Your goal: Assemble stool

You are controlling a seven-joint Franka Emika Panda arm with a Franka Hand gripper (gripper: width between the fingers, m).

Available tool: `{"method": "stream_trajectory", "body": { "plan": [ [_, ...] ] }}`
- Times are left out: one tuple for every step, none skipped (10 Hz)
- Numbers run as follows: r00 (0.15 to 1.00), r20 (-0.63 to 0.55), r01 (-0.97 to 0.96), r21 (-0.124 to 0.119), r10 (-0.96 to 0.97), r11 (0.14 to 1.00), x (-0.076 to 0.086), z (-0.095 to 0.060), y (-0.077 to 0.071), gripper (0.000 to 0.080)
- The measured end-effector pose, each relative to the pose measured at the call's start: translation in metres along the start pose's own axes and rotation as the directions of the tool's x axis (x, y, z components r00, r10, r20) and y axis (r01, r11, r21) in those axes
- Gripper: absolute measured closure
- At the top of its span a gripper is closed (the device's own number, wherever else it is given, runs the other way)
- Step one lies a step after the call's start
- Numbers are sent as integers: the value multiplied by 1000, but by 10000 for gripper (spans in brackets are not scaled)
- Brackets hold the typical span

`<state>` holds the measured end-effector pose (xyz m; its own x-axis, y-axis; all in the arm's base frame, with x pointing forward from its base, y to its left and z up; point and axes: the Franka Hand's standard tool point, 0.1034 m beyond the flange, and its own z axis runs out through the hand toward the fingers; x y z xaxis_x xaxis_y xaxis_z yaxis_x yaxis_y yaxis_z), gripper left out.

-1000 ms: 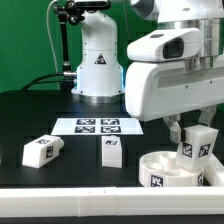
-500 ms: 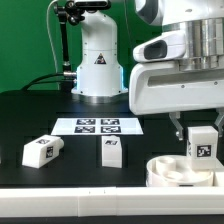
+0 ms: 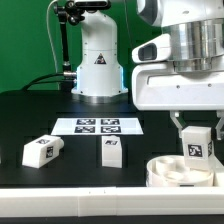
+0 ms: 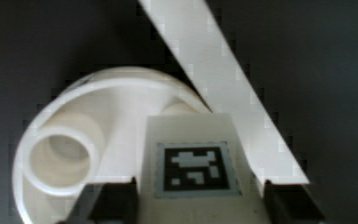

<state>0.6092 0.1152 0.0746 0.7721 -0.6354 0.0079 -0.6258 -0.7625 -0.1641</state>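
My gripper (image 3: 196,138) hangs at the exterior view's right, shut on a white tagged stool leg (image 3: 198,140) held upright with its lower end in the round white seat (image 3: 170,172). In the wrist view the same leg (image 4: 197,160) fills the space between my dark fingers (image 4: 108,200), and the seat (image 4: 87,130) with a round socket lies below it. Two more legs rest on the black table: one tipped on its side (image 3: 42,150) at the exterior view's left, one also on its side near the middle.
The marker board (image 3: 98,126) lies flat behind the loose legs. The white robot base (image 3: 98,60) stands at the back. A white table edge strip (image 4: 220,70) runs diagonally past the seat in the wrist view.
The gripper with the leg has turned and shifted slightly, with the leg's lower end still in the seat. The two loose legs stayed put.
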Motion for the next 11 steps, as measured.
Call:
{"method": "stream_trajectory", "body": {
  "plan": [
    [998,4,-68,1,68,998,-2,0,-1,462],
    [984,12,-176,6,176,984,-3,0,-2,462],
    [978,19,-208,11,207,978,-3,0,-2,462],
    [951,31,-307,17,306,952,-3,0,-3,462],
    [917,38,-398,18,397,917,-4,0,-5,462],
    [889,45,-457,19,456,889,-5,0,-5,462],
    [878,51,-477,21,475,879,-5,0,-5,462],
    [849,59,-526,23,524,850,-5,0,-6,462],
    [861,59,-508,24,506,861,-6,1,-6,384],
    [865,59,-500,24,498,866,-6,0,-6,247],
    [896,54,-443,37,440,896,-2,-5,-7,180]
  ]
}}
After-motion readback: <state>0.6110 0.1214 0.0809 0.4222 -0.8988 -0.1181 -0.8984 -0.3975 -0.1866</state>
